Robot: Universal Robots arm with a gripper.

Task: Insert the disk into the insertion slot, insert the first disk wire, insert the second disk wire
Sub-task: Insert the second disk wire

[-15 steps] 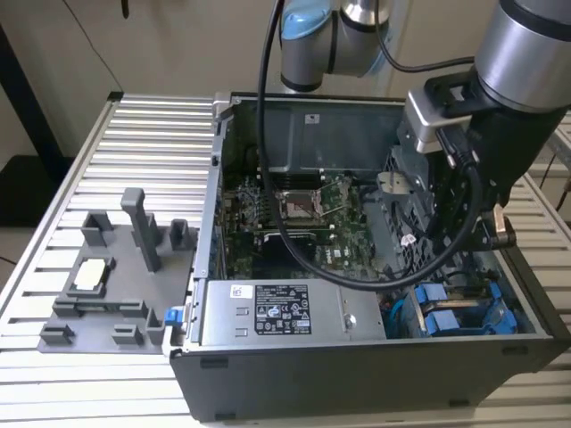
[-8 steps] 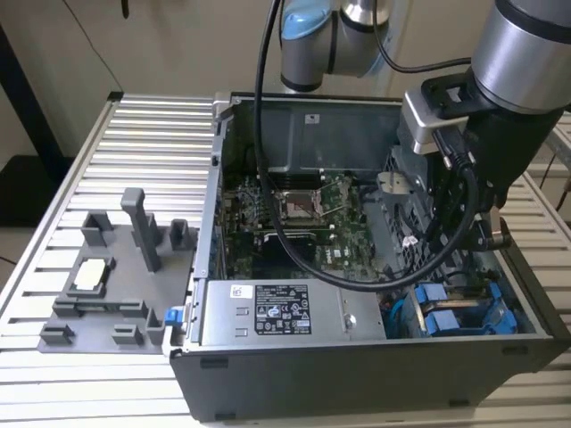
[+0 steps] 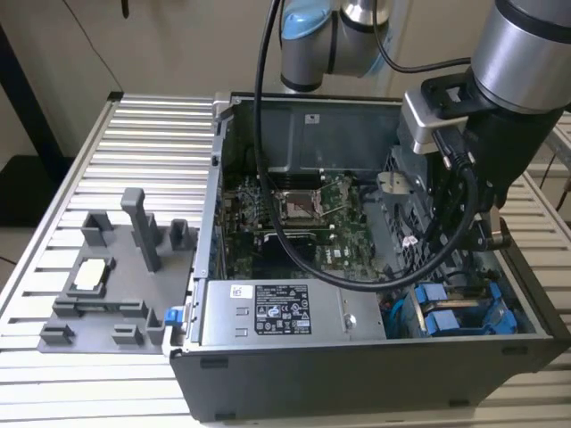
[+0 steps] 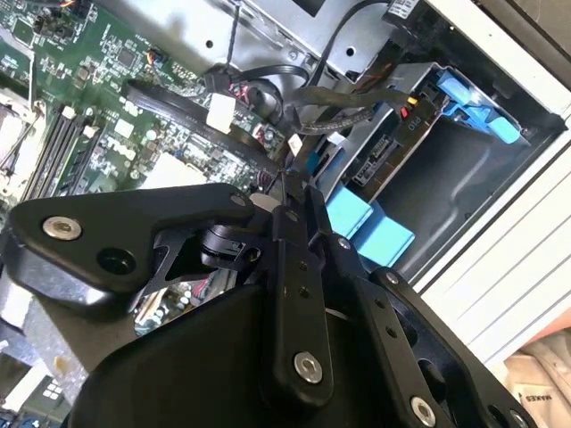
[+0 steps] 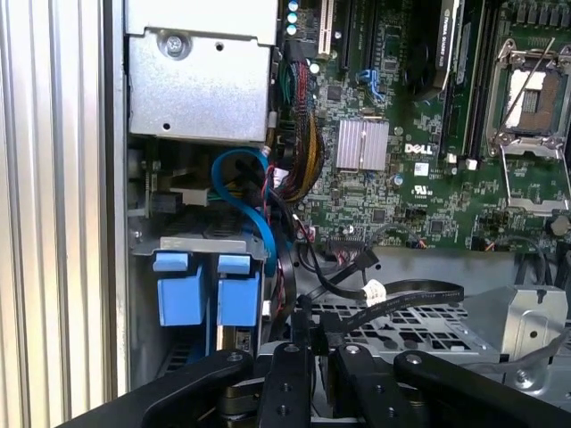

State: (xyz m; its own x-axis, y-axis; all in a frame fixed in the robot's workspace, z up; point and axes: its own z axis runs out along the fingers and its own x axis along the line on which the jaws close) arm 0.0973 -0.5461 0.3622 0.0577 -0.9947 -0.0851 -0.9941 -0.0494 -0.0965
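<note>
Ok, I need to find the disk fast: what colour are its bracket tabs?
Bright blue; the bracket tabs show best in the first wrist view.

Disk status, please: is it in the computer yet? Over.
Gripper low among black cables. Disk appears seated in its slot. Cables crowd the gripper.

Arm: brushed silver-grey cylindrical metal tube sections (image 3: 526, 36), with a light-blue plastic joint cap (image 3: 303, 22) on the far joint.
Wrist: matt black housing (image 3: 513, 147), w/ a silver-grey rectangular metal block (image 3: 426, 120) fixed to its side.
Cabling: thick glossy black cables (image 3: 261, 98) loop away from beside that block; thinner black leads run just below it.
Black metal gripper (image 4: 290, 185), below the block: flat link bars w/ rounded ends, silver round-head screws (image 4: 308, 366) at the pivots.
</note>
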